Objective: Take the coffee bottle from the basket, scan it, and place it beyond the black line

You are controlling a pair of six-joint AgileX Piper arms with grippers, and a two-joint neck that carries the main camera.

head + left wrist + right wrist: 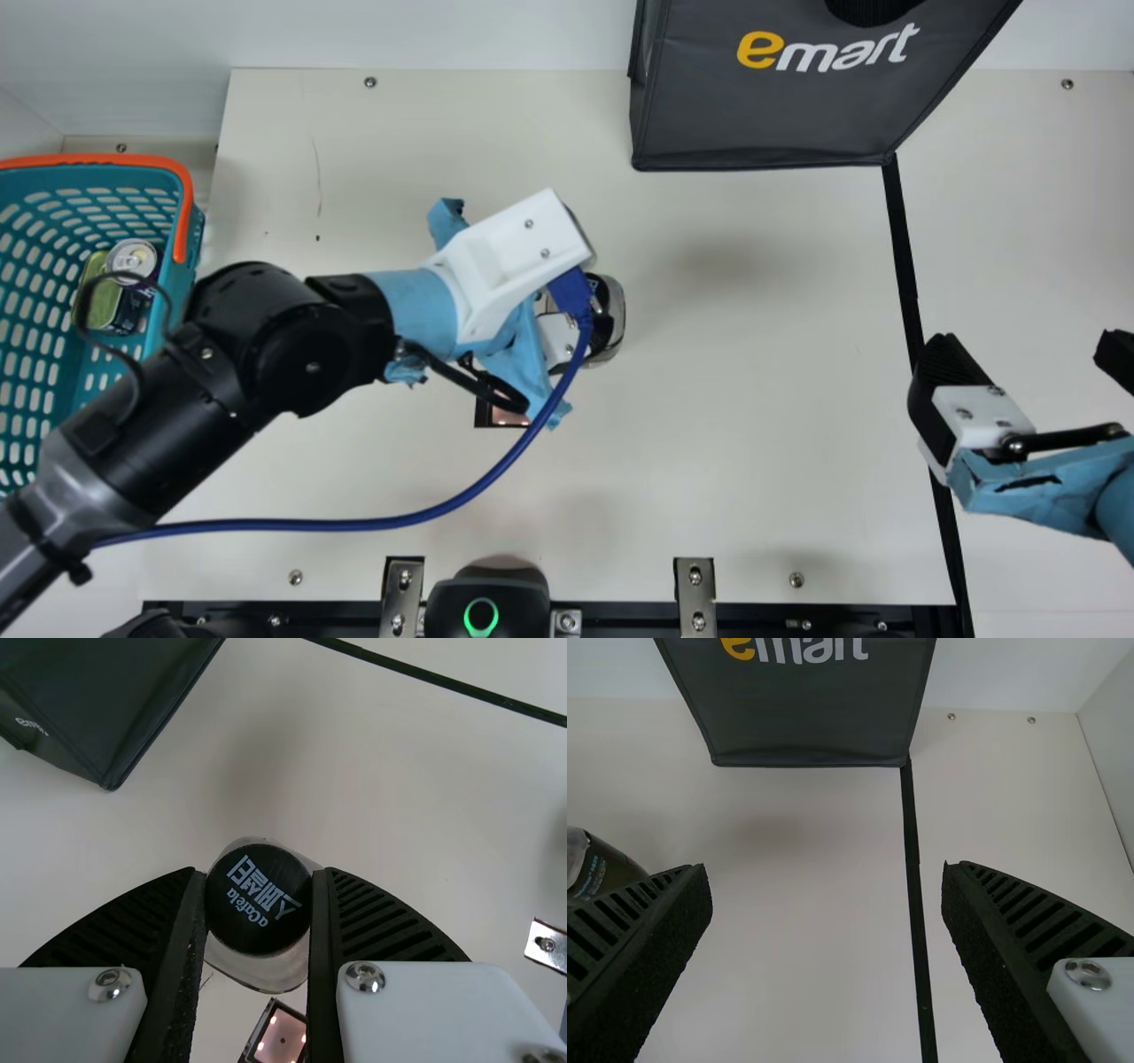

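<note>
Basket (193, 266): at the table's left side; a can (133, 257) and a tin (99, 297) lie in it, side by side.
Bag (762, 115): at the back of the table (753, 496), right of the middle, its lower right corner at the line.
Line (904, 248): runs from that corner toward the front, on the right side.
Coffee bottle (258, 904): right of the basket, left of the line, in front of the bag and to its left, between the fingers of the left gripper (560, 337).
Framed panel (505, 416): near the bottle, before it and to its left.
Right gripper (1028, 344): over the line area, one finger on either side in the right wrist view.
Brackets (695, 594): at the front edge, either side of a device (483, 589).
</note>
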